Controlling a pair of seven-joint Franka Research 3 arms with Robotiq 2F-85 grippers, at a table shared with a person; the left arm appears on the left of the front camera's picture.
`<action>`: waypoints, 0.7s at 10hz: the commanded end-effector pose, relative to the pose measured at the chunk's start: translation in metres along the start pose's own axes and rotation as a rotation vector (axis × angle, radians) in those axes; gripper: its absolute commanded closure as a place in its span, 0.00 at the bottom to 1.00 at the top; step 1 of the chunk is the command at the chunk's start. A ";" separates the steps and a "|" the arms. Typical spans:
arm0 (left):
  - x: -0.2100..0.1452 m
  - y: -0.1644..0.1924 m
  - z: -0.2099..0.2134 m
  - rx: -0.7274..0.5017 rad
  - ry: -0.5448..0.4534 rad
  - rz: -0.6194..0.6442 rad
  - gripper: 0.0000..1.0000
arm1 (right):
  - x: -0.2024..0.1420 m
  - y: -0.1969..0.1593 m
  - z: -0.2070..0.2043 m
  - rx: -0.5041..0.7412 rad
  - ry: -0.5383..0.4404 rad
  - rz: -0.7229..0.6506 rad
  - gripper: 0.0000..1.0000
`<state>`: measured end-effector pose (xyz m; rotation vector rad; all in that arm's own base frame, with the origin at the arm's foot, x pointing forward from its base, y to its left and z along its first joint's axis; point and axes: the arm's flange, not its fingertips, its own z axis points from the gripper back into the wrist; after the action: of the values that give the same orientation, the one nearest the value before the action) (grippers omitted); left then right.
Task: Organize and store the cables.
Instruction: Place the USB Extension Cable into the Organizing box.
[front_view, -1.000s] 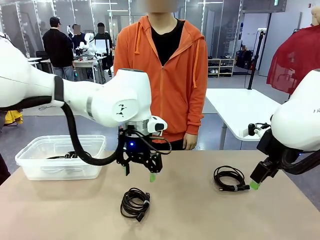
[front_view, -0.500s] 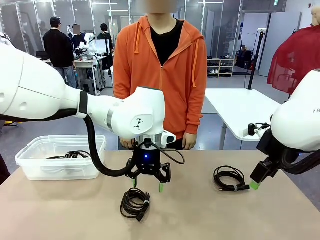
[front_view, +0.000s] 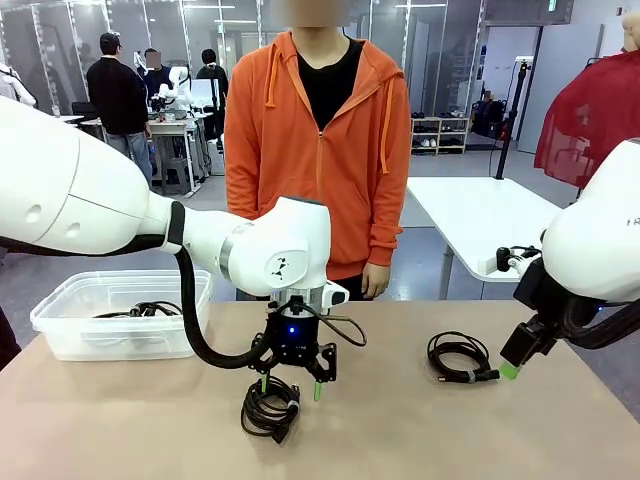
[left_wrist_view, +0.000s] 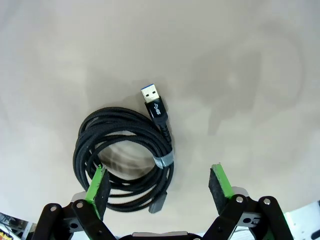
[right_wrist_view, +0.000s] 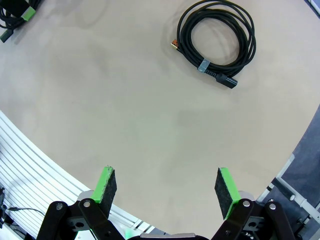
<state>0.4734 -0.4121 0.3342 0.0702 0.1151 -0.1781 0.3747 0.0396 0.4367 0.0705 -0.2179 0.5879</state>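
Cables (front_view: 270, 405) first: how many are put away?

One that I can make out, a black tangle (front_view: 140, 310) lying in the clear bin (front_view: 60, 335) at the left end of the table (front_view: 400, 440). Two coils lie out on the tabletop, so I judge the job about a third done.

Where are those two?

The middle coil (left_wrist_view: 125, 160) lies on the near part of the table, right under the left gripper (front_view: 291, 388). The right coil (front_view: 460, 357) lies just beside the right gripper (right_wrist_view: 165, 187), which hangs over bare table.

Fingers?

Both pairs are spread wide and hold nothing. In the left wrist view one green pad (left_wrist_view: 98, 182) hangs over the middle coil's rim and the other over bare table, so the coil sits to one side of the gap.

Which way does the middle coil run?

It is a flat oval, a little longer along the line away from the wrist than across it. Its USB plug (left_wrist_view: 152, 95) sticks out at the far end, pointing away and slightly to picture left. A grey band (left_wrist_view: 162, 161) ties the loops.

And the right one?

Nearly round, with its black plug (right_wrist_view: 227, 80) pointing toward the lower right of the right wrist view.

What is left?

Both loose coils need lifting into the bin, and the middle one looks to be next.
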 end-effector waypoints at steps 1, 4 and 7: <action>0.004 -0.004 -0.006 0.029 -0.034 0.025 0.00 | 0.001 0.000 -0.002 -0.017 0.002 -0.024 0.00; 0.008 -0.005 -0.022 0.026 -0.010 0.032 0.00 | 0.001 0.000 -0.002 -0.017 0.002 -0.024 0.00; 0.013 -0.003 -0.031 0.013 -0.021 0.008 0.00 | 0.001 0.000 -0.002 -0.017 0.002 -0.024 0.00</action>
<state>0.4779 -0.4138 0.3066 0.0763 0.1181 -0.1711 0.3747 0.0396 0.4367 0.0706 -0.2179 0.5879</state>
